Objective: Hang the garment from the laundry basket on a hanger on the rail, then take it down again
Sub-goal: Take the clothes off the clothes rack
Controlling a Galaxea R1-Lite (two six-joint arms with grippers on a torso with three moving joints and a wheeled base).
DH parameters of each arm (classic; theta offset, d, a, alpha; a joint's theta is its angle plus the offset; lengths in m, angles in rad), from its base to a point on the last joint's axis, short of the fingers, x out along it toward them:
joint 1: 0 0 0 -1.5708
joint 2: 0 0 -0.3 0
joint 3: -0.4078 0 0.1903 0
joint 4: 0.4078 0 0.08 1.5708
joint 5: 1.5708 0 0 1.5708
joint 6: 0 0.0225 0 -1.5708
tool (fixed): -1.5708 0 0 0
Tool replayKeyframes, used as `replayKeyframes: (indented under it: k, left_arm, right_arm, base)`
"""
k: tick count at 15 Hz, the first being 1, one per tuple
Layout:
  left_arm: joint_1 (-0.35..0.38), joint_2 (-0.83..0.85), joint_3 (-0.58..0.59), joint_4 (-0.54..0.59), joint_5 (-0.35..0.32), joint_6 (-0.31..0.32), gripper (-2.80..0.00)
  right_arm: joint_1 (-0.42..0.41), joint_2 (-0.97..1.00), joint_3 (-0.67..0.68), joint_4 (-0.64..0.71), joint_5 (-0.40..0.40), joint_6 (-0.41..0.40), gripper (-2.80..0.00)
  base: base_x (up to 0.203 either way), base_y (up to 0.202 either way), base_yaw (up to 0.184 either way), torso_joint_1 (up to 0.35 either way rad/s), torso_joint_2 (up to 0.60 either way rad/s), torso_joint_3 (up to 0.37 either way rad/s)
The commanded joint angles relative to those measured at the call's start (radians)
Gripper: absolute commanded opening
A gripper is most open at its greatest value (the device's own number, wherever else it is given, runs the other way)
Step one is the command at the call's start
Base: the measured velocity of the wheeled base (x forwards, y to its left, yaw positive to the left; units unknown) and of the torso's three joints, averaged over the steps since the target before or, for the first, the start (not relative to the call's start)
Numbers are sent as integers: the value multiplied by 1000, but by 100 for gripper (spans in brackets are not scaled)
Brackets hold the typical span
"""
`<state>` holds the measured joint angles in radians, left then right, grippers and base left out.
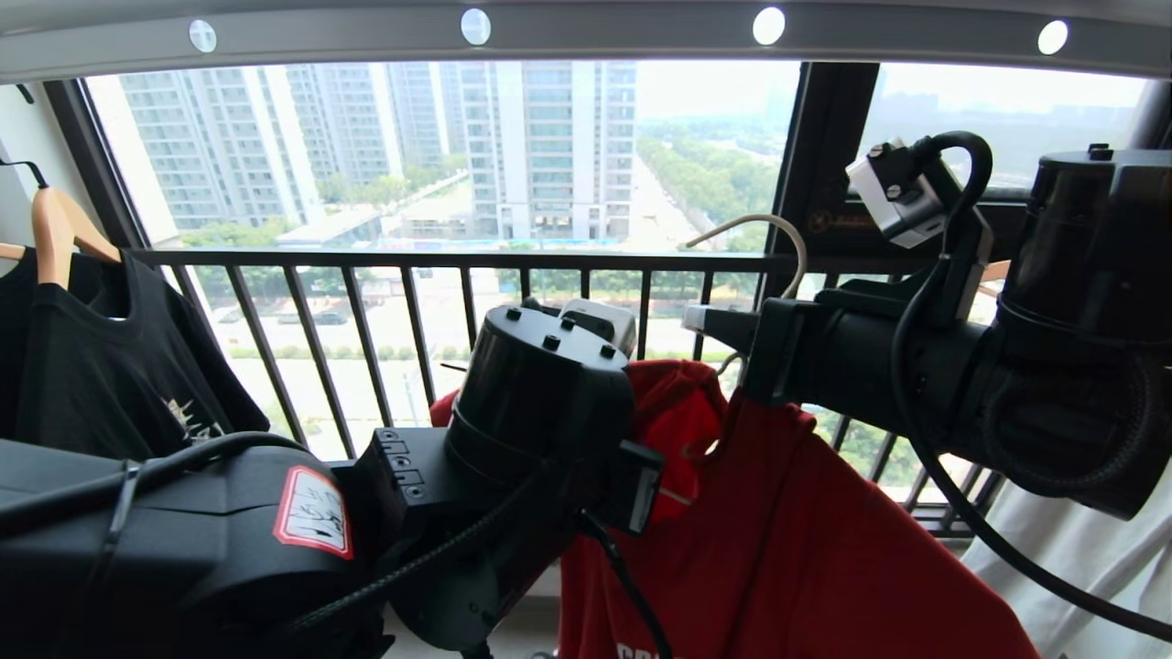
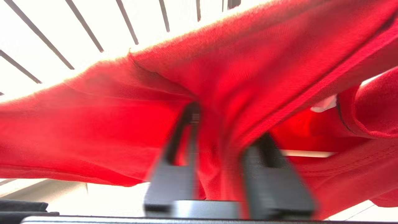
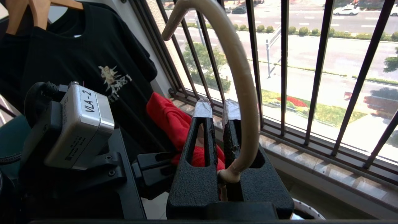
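1. The right gripper (image 3: 217, 109) is clenched on the neck of the off-white wire hanger (image 3: 239, 71), pinched low between its two black fingers (image 3: 203, 137); the hanger's curved hook rises above the taped fingertips.
2. In the head view that hook (image 1: 778, 233) stands free in front of the dark window railing (image 1: 458, 261), below the grey metal rail (image 1: 604, 32) with its round holes and not touching it.
3. The red T-shirt (image 1: 797, 540) is draped on the hanger and hangs down from the right gripper, its collar just beside the hanger's neck; white lettering shows at its lower edge.
4. The left gripper (image 2: 217, 133) is closed on a fold of the red T-shirt's cloth, bunched between its two dark fingers (image 2: 273, 174); a thin pale bar of the hanger (image 2: 307, 153) shows inside the cloth.
5. At far left a black T-shirt (image 1: 101, 366) hangs on a wooden hanger (image 1: 55, 233).
6. White fabric (image 1: 1080, 549) shows at lower right, behind the right arm.
7. A white round rim (image 3: 306, 211), possibly the laundry basket, peeks beneath the right gripper.
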<state>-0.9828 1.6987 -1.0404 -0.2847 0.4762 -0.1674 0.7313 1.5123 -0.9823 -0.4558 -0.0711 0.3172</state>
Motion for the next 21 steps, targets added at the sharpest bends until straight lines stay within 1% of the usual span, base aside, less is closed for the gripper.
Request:
replayKeyframes:
  k: [1,4,7,9,12,15,16,18,19,21]
  left_arm:
    - [3,-24,0,-2,2,-1,-280]
    - [4,-59,0,-2,2,5,-280]
    - [13,-115,0,-2,2,20,-280]
    - [55,-149,-8,-2,2,34,-280]
    - [144,-173,-38,0,-2,48,-280]
    - [239,-129,-63,8,-12,62,-280]
    - [274,-98,-74,10,-31,63,-280]
    - [344,-16,-95,25,-130,58,-280]
    - [381,32,-112,31,-163,53,-280]
    - [450,110,-156,37,-202,31,-280]
  right_arm:
    - [-1,5,-1,-3,-10,2,-280]
    - [-5,17,-1,-4,-19,-3,-280]
    - [-32,50,-2,-6,-21,-11,-280]
    - [-51,67,-1,-6,-21,-32,-280]
    - [-67,71,-2,-6,-21,-38,-280]
    - [-75,55,-2,-7,-21,-41,-280]
    - [-76,48,-1,-6,-20,-50,-280]
    - [-87,51,-2,-7,-21,-58,-280]
    - [-96,52,-2,-7,-21,-58,-280]
    - [-102,49,-6,-7,-21,-58,-280]
  base:
    - [0,0,0,0,0,0]
    - [0,0,0,0,0,0]
    - [0,0,0,0,0,0]
    - [0,0,0,0,0,0]
    - [0,0,0,0,0,0]
    - [0,0,0,0,0,0]
    - [0,0,0,0,0,0]
    - [0,0,0,0,0,0]
    - [0,0,0,0,0,0]
    - [0,0,0,0,0,0]
